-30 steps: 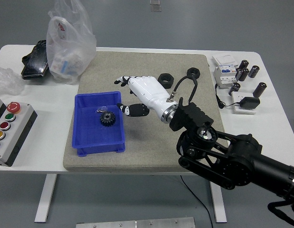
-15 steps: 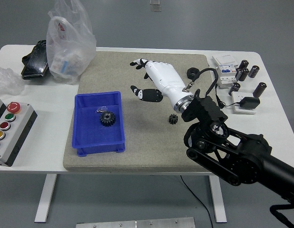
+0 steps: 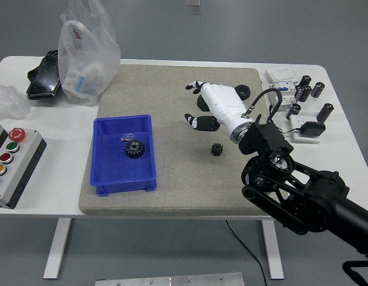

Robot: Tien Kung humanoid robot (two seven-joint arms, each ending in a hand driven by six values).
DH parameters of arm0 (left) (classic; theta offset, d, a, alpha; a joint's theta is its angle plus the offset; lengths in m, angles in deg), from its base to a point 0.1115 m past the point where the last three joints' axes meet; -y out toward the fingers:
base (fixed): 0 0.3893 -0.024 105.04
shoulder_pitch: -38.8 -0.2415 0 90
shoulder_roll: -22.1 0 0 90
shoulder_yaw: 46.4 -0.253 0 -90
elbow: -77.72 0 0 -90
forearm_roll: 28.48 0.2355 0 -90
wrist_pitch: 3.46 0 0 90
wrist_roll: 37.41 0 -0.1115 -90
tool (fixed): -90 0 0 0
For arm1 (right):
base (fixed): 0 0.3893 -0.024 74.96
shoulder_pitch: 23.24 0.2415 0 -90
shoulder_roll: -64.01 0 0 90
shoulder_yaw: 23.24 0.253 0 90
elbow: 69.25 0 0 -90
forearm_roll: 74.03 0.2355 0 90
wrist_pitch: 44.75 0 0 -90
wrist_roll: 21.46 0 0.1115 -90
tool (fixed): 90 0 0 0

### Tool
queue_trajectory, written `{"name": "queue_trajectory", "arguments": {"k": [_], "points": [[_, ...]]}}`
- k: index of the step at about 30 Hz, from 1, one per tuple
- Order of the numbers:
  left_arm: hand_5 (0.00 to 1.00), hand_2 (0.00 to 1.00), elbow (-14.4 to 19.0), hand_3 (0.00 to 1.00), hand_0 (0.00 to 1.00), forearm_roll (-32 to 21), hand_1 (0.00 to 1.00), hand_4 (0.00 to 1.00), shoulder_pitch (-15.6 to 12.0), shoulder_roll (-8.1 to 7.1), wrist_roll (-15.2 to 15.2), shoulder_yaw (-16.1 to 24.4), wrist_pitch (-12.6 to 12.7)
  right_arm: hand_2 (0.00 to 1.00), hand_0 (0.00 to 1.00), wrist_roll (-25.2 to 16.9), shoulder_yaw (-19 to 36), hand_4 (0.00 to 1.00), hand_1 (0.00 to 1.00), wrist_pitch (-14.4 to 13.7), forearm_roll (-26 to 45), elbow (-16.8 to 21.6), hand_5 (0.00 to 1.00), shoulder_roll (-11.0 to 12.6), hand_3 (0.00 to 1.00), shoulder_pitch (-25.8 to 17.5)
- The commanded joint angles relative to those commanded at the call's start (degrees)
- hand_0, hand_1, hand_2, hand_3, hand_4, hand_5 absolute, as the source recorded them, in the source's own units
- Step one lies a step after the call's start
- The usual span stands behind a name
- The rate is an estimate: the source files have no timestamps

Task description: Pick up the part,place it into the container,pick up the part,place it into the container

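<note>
Over the grey mat's upper right, the right hand [image 3: 209, 106] hangs with fingers spread and nothing in them. It has swung back from beside the blue bin [image 3: 106, 179] toward two o'clock, away from the delivery side. At its five o'clock, just beside the wrist, a small black gear [image 3: 217, 149] lies loose on the mat [image 3: 172, 179]; a second earlier that spot was hidden under the arm. Well apart at nine o'clock, the bin holds a larger black gear [image 3: 134, 148], unchanged across the frames, so the first placement looks done. A black ring part [image 3: 242, 91] peeks out beyond the hand at one o'clock. Judging by the retreat, the second pick is beginning.
</note>
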Motion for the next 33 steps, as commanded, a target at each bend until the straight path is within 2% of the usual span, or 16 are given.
{"name": "queue_trajectory", "arguments": {"k": [7, 10, 14, 22, 25, 26, 31, 32, 33], "points": [[0.492, 0.764, 0.0, 0.867, 0.827, 0.0, 0.733, 0.842, -0.1, 0.14, 0.1, 0.0, 0.0, 0.728, 0.344, 7.7, -0.2, 0.731, 0.493, 9.4, -2.8, -1.0, 0.201, 0.7, 0.807, -1.0], [0.493, 0.765, 0.0, 0.866, 0.827, 0.0, 0.732, 0.843, -0.2, 0.18, 0.1, 0.0, 0.0, 0.732, 0.344, 7.7, -0.7, 0.742, 0.490, 12.8, -2.0, -1.8, 0.224, 0.9, 0.814, -1.2], [0.492, 0.764, 0.0, 0.861, 0.827, 0.0, 0.733, 0.843, -0.2, 0.18, 0.1, 0.1, -0.1, 0.717, 0.337, 7.7, -1.5, 0.736, 0.482, 15.4, -0.6, -2.7, 0.217, 0.8, 0.798, -1.4], [0.492, 0.764, 0.0, 0.852, 0.827, 0.2, 0.733, 0.843, -0.2, 0.21, 0.2, 0.1, -0.2, 0.708, 0.332, 7.7, -2.8, 0.732, 0.478, 15.8, 1.8, -3.5, 0.210, 0.7, 0.785, -1.6], [0.492, 0.764, 0.0, 0.852, 0.827, 0.2, 0.733, 0.843, -0.2, 0.20, 0.2, 0.1, -0.2, 0.708, 0.332, 7.7, -3.0, 0.732, 0.478, 15.5, 2.0, -4.0, 0.210, 0.7, 0.785, -1.6], [0.493, 0.764, 0.0, 0.839, 0.827, 0.2, 0.733, 0.842, -0.2, 0.21, 0.1, 0.1, -0.2, 0.653, 0.326, 7.7, -3.1, 0.731, 0.464, 15.3, 2.0, -4.2, 0.225, 0.7, 0.740, -1.6], [0.493, 0.764, 0.0, 0.839, 0.827, 0.3, 0.733, 0.842, -0.3, 0.31, 0.3, 0.0, -0.3, 0.653, 0.326, 7.7, -3.5, 0.731, 0.464, 14.3, 2.5, -4.6, 0.225, 0.7, 0.740, -1.7], [0.492, 0.764, 0.0, 0.830, 0.827, 0.3, 0.733, 0.842, -0.3, 0.29, 0.3, 0.0, -0.3, 0.574, 0.310, 7.7, -3.6, 0.607, 0.440, 13.9, 2.7, -4.7, 0.225, 0.7, 0.669, -1.7], [0.492, 0.764, 0.0, 0.830, 0.827, 0.3, 0.733, 0.842, -0.3, 0.25, 0.2, 0.0, -0.3, 0.574, 0.310, 7.7, -3.7, 0.607, 0.440, 13.7, 2.8, -4.9, 0.225, 0.7, 0.669, -1.8]]}}
